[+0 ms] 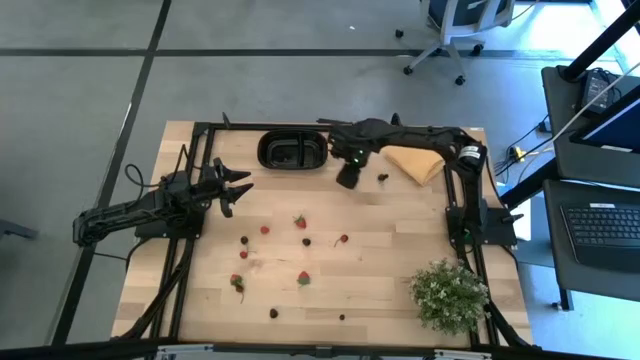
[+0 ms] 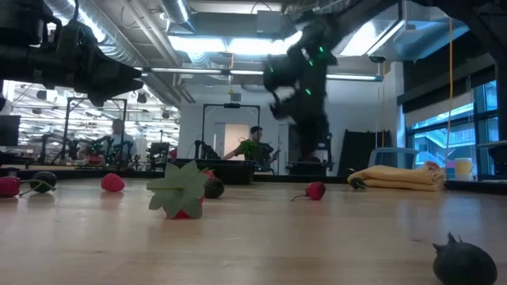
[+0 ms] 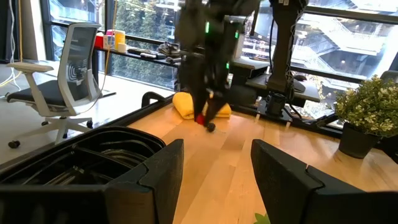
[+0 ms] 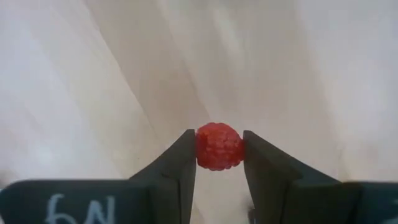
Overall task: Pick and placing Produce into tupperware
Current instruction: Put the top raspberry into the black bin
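Observation:
The black oval tupperware sits at the table's far edge; both compartments look bare. Small red strawberries and dark berries lie scattered over the middle and near part of the table. One dark berry lies beside the yellow cloth. My right gripper hangs just right of the tupperware and is shut on a red raspberry-like berry. My left gripper waits open at the table's left, pointing right, and shows in its own wrist view. My right gripper pinches the round red berry between its two fingers, one on each side of it. The fingers point down from above. The berry sits at the fingers' free ends and looks lifted clear of the wood.
A folded yellow cloth lies at the far right, a leafy potted plant at the near right corner. Black frame rails run along the table's left and right sides. Office chairs and desks stand beyond the table.

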### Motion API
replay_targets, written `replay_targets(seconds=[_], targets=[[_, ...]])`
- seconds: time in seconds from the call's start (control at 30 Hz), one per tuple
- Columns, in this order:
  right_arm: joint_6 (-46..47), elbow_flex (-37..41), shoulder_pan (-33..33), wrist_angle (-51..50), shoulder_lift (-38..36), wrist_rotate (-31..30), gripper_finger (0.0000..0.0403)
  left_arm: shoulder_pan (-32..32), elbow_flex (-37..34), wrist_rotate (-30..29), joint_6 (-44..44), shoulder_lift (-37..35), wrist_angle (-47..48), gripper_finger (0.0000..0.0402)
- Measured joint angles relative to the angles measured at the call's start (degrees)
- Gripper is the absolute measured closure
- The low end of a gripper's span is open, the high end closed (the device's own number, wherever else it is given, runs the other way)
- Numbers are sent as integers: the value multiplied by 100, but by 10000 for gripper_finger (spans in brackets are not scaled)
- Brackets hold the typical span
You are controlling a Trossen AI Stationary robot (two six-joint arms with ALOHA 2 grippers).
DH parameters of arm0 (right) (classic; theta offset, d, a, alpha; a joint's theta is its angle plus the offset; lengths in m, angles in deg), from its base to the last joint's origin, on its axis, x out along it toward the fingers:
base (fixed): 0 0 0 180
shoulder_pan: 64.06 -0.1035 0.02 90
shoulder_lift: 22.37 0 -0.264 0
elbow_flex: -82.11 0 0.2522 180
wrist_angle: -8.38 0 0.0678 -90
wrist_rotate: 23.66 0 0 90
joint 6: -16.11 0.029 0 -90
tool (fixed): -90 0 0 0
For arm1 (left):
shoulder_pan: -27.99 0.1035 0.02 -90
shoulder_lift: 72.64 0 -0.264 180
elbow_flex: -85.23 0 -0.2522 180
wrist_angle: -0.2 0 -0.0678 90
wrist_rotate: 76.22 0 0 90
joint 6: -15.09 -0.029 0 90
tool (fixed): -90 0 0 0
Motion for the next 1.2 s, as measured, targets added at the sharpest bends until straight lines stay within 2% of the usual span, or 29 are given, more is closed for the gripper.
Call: replay_targets(seconds=[0.23,0.43,0.63,1.0,1.2], targets=[[267,-1146,-58,992,-11,-4,286,-2,-1,1,0,-2,-1,220],[314,-1743,-55,1268,-18,-4,286,-1,-1,0,-11,-1,-1,220],[407,-1822,-41,1650,80,-2,286,-1,0,0,-4,0,-1,220],[418,-1819,150,1687,1086,89,286,-2,-1,0,177,-2,0,220],[416,-1819,221,1678,1379,110,286,-2,-1,0,177,-2,0,220]])
